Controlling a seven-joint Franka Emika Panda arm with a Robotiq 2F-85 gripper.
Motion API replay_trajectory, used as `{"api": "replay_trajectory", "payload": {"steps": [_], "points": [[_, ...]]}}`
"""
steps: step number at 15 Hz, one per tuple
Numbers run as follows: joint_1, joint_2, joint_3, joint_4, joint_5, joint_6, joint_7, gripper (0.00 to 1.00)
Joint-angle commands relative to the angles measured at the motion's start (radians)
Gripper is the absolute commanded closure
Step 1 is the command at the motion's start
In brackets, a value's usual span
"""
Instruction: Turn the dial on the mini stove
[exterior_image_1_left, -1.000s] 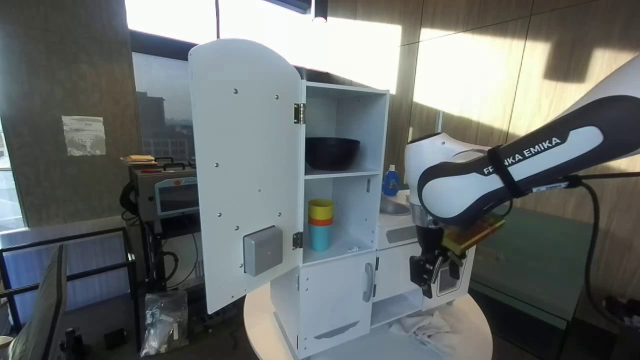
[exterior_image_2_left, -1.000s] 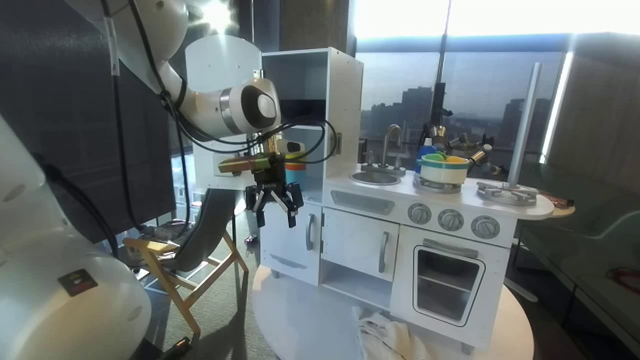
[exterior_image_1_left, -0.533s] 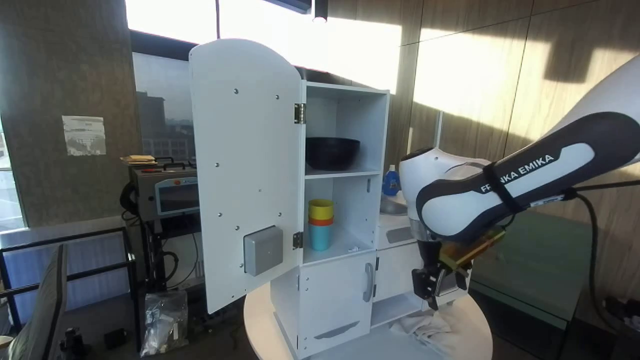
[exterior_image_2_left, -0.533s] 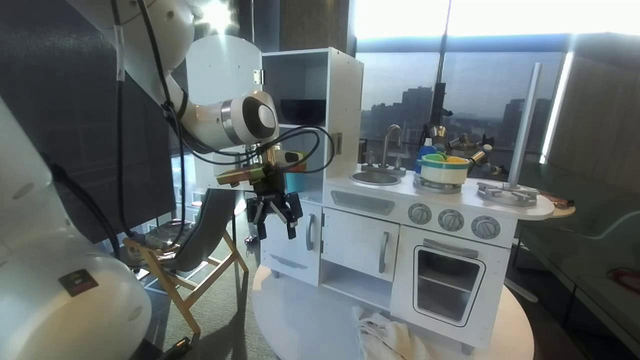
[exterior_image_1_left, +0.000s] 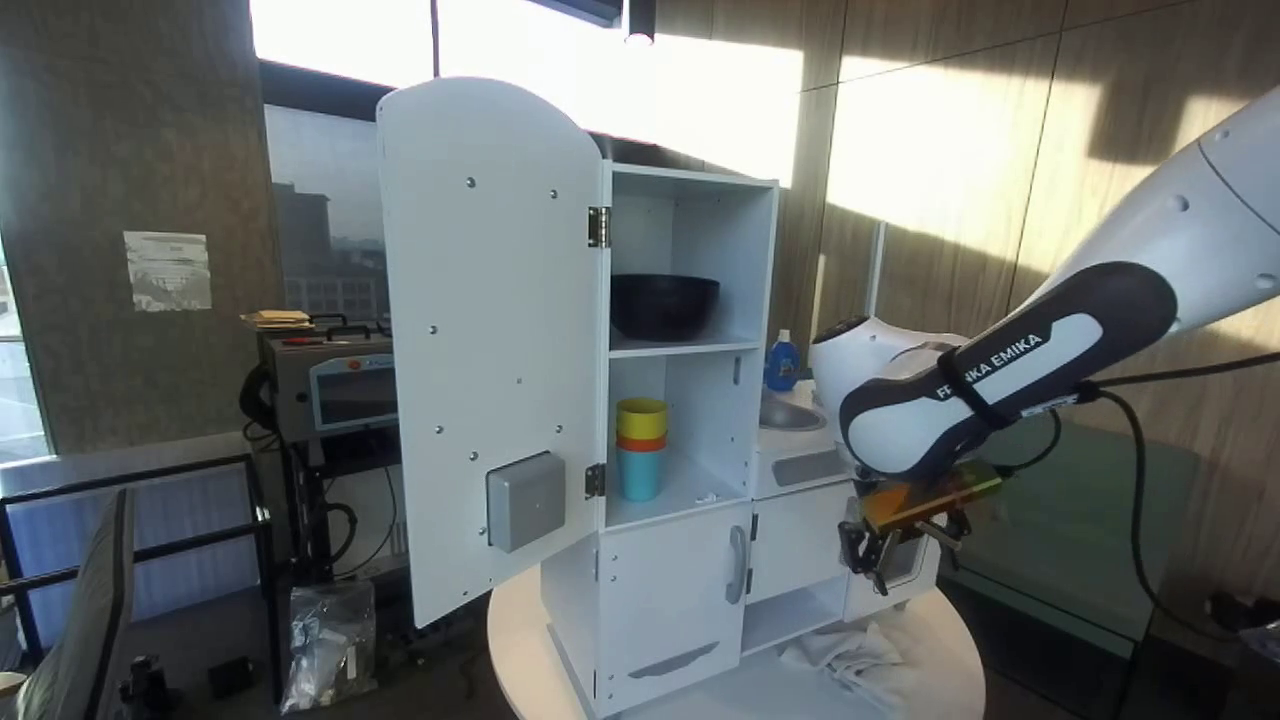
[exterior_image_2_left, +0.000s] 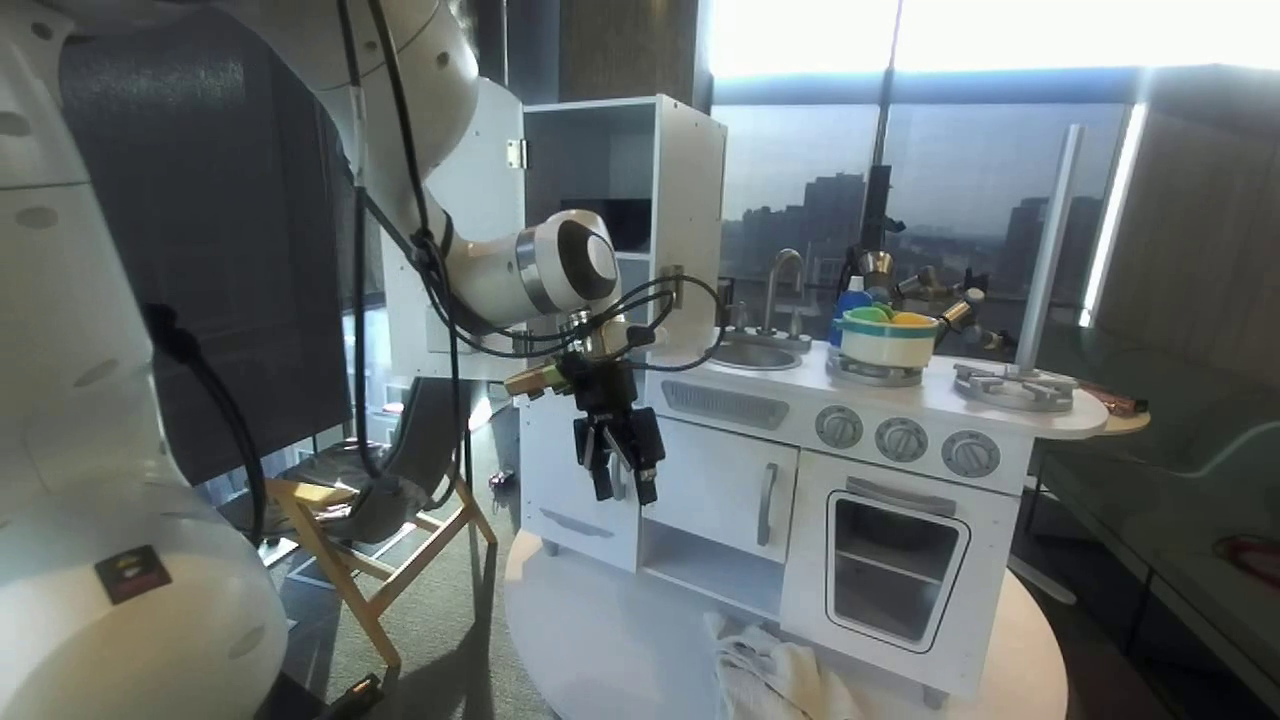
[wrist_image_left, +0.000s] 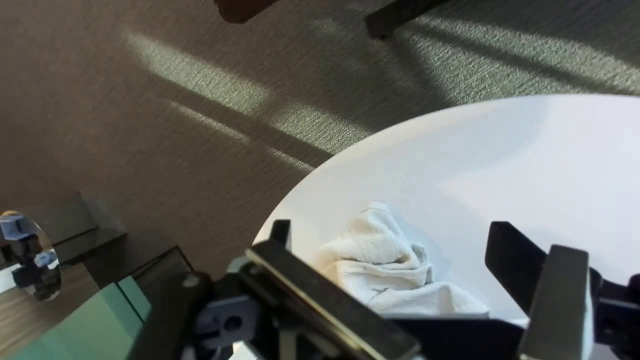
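We see the tool (exterior_image_2_left: 625, 488), spread wide, holding nothing, well away from the three dials (exterior_image_2_left: 901, 440) on the mini stove (exterior_image_2_left: 880, 479).

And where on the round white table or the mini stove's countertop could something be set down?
A bare patch shows on the round white table, between its rim, the cabinets and the crumpled cloth. The mini stove's countertop is crowded: sink, toy pot on one burner, blue bottle behind it, and second burner, leaving only narrow strips.
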Motion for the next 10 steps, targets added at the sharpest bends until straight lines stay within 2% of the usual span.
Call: {"api": "replay_trajectory", "payload": {"steps": [1,5,8,10], "points": [[-0.034,0.16,-0.093,0.171,0.027,0.104,-0.019,0.0],[-0.041,0.28,-0.164,0.303,-0.095,0.311,-0.121,0.0],[-0.026,0.361,-0.21,0.398,-0.171,0.345,-0.239,0.0],[-0.037,0.391,-0.211,0.454,-0.114,0.324,-0.413,0.0]]}}
